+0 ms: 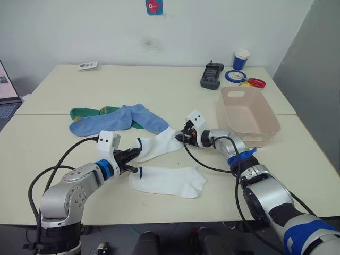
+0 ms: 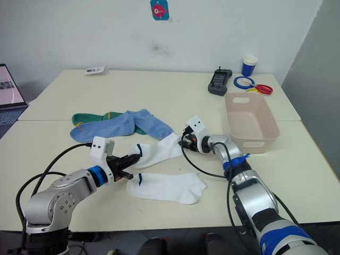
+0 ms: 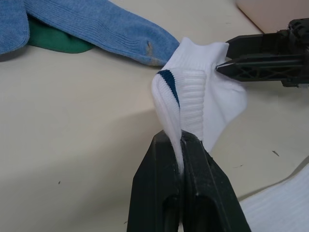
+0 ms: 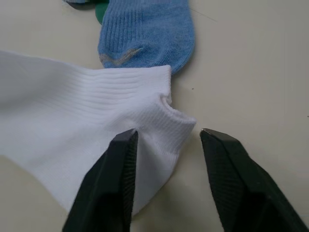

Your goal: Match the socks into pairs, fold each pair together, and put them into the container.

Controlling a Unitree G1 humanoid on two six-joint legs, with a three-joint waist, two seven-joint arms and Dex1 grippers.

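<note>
Sock [image 1: 159, 144] stretches lengthwise from left gripper [image 1: 134, 155] toward right gripper [image 1: 182, 136].

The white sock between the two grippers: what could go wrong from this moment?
1. The right gripper is open around the cuff of the upper white sock, so that end may slip when pulled.
2. The left gripper pinches only the toe end, a thin hold that may give.
3. A blue sock touches the cuff and might be dragged along.
</note>
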